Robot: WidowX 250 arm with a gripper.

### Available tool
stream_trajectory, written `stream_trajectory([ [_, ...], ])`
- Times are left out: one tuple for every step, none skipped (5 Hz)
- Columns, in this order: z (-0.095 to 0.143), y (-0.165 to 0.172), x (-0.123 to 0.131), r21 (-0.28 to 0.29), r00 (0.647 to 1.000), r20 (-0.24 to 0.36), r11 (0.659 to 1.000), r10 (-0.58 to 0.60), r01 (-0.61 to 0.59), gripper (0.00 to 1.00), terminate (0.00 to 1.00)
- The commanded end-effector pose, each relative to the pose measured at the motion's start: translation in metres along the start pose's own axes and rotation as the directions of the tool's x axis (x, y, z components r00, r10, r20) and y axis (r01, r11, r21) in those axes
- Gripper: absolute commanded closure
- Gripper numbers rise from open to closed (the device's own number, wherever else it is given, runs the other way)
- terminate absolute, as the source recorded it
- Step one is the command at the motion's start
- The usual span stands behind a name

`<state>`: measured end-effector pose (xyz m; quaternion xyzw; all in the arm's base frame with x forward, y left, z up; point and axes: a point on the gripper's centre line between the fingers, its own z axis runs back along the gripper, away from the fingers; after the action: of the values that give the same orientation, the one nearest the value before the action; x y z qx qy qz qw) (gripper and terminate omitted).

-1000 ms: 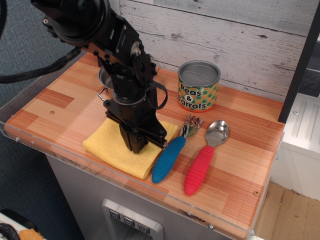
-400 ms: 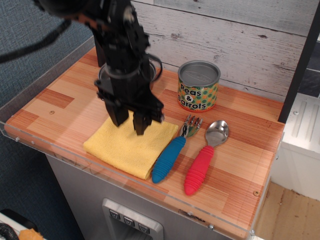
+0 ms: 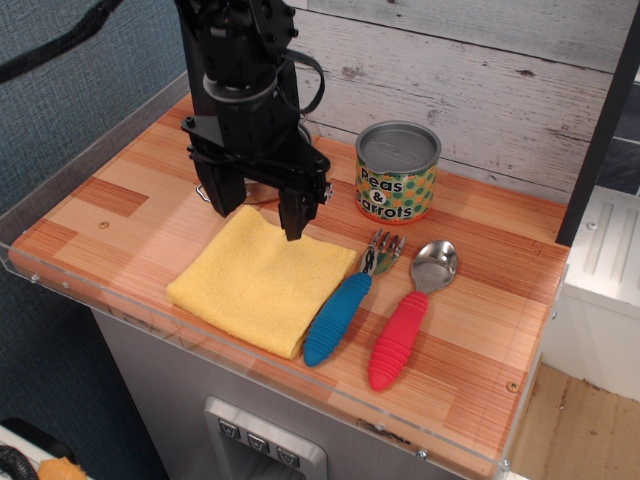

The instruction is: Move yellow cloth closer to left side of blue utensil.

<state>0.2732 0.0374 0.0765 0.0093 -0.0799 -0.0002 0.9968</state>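
The yellow cloth (image 3: pixel 259 283) lies flat on the wooden counter near its front edge. Its right edge touches the blue utensil (image 3: pixel 343 307), a fork with a ribbed blue handle and metal tines pointing to the back. My gripper (image 3: pixel 257 211) hangs above the cloth's back corner with its black fingers spread apart and nothing between them. It is clear of the cloth. The steel pot is mostly hidden behind the arm.
A spoon with a ribbed red handle (image 3: pixel 408 320) lies right of the fork. A green "Peas & Carrots" can (image 3: pixel 397 172) stands at the back by the plank wall. A clear plastic lip (image 3: pixel 120 310) runs along the counter's front and left edges.
My gripper was down on the cloth with its fingers together. It has opened, let the cloth go and risen up and back. The cloth stays beside the blue fork.
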Motion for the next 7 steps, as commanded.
stream_trajectory([
  [0.052,0.023,0.013,0.005,0.994,0.088,0.998,0.068,-0.069,0.00,0.00],
  [0.068,0.030,0.022,0.038,0.989,0.111,0.995,0.093,-0.098,0.00,0.00],
  [0.073,0.051,0.026,0.042,0.980,0.128,0.986,0.155,-0.161,0.00,0.00],
  [0.077,0.069,0.033,0.065,0.970,0.143,0.976,0.195,-0.206,0.00,0.00],
  [0.076,0.099,0.030,0.098,0.949,0.145,0.950,0.281,-0.296,0.00,0.00],
  [0.068,0.107,0.040,0.075,0.954,0.141,0.958,0.265,-0.277,0.00,0.00],
  [0.068,0.107,0.040,0.075,0.954,0.141,0.958,0.265,-0.277,0.00,0.00],
])
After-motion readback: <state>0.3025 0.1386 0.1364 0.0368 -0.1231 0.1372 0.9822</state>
